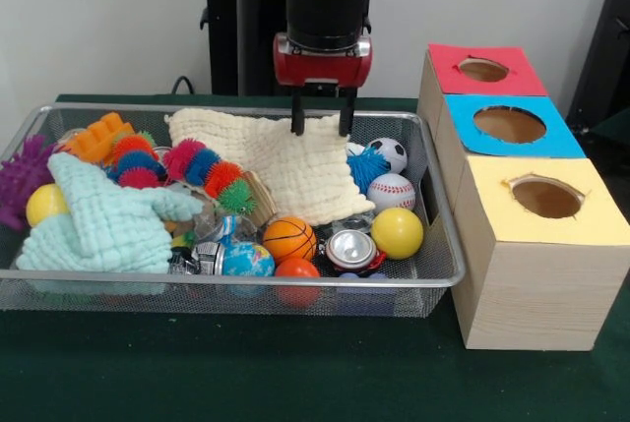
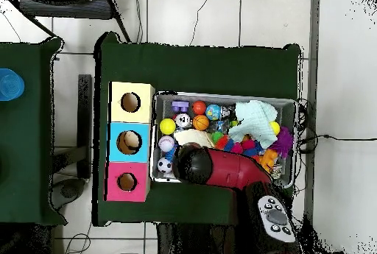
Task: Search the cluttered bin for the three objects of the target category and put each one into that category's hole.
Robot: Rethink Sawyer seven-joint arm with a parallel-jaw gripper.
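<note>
The wire mesh bin [image 1: 236,279] is full of toys and cloths; it also shows in the overhead view [image 2: 221,95]. My gripper [image 1: 321,127] is open and empty. It hangs just above a cream cloth [image 1: 295,171] at the bin's far side. In the overhead view the arm [image 2: 221,170] covers the gripper. Bits of see-through crinkly plastic [image 1: 354,221] show among the clutter near the front middle [image 1: 211,226] and behind a shiny can. They are mostly hidden, and I cannot tell whether they are the bottles. No bottle shows whole.
Three wooden boxes stand beside the bin, each with a hole: red top [image 1: 484,70], blue top [image 1: 509,124], yellow top [image 1: 546,198]. In the bin lie a mint cloth [image 1: 103,225], a shiny can [image 1: 351,248], a basketball [image 1: 289,238], a yellow ball [image 1: 397,232], a baseball [image 1: 391,191] and spiky toys [image 1: 212,174].
</note>
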